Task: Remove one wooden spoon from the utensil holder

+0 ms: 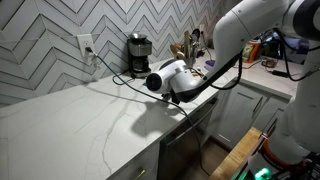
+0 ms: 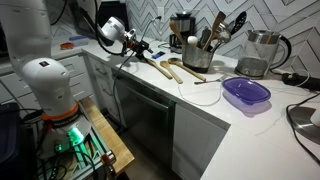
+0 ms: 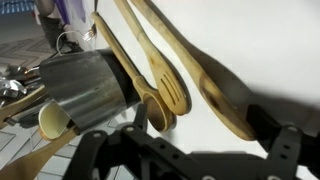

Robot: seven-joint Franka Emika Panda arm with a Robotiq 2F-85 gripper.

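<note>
The utensil holder (image 2: pixel 197 56) is a silvery metal cylinder on the white counter, with several utensils standing in it. It also shows in the wrist view (image 3: pixel 88 88) and, partly behind the arm, in an exterior view (image 1: pixel 186 50). Three wooden utensils lie on the counter beside it: a plain wooden spoon (image 3: pixel 218 88), a slotted one (image 3: pixel 172 88) and a smaller one (image 3: pixel 152 108). In an exterior view they lie between holder and gripper (image 2: pixel 166 68). My gripper (image 3: pixel 190 150) (image 2: pixel 138 50) is open and empty, just above the plain spoon's bowl end.
A black and silver coffee maker (image 2: pixel 181 25) (image 1: pixel 137 54) stands behind the holder. A glass kettle (image 2: pixel 262 52) and a purple dish (image 2: pixel 245 93) sit further along the counter. A cable (image 2: pixel 205 98) lies near the counter's front edge.
</note>
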